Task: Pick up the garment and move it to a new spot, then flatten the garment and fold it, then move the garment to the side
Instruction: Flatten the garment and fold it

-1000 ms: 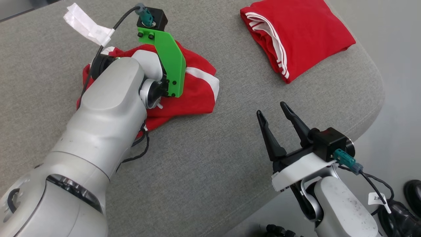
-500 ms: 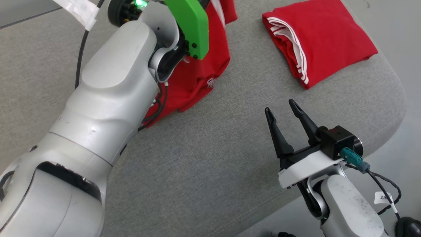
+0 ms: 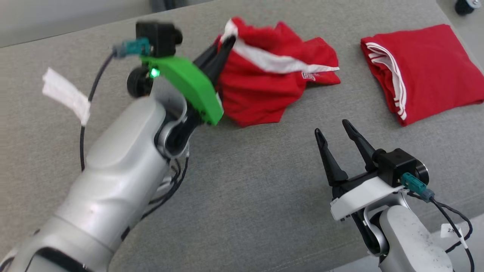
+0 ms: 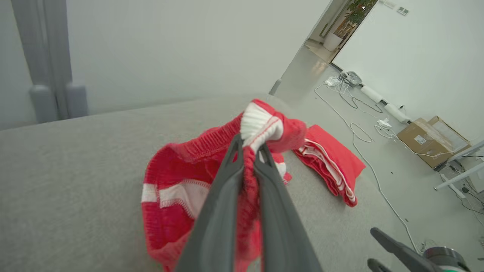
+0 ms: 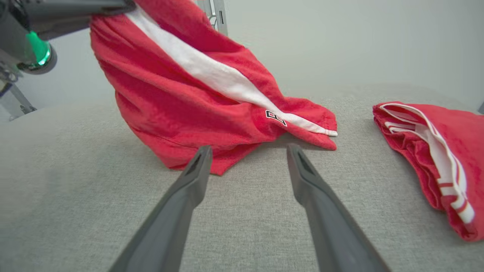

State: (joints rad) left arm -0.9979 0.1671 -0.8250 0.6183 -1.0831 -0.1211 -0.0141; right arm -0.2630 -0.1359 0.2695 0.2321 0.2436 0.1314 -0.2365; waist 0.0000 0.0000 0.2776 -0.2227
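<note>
Over the surface, left gripper jaws now clamp the raised garment; right gripper jaws stay spread.

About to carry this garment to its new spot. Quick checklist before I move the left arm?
1. Left gripper shut on the crumpled red garment with white stripe: ok.
2. Garment fully off the grey fabric surface: not ok, its lower folds rest there.
3. Right gripper open, holding nothing: ok.
4. Folded red garment apart from the held one: ok.
5. Bare surface near the right gripper for laying down: ok.
</note>
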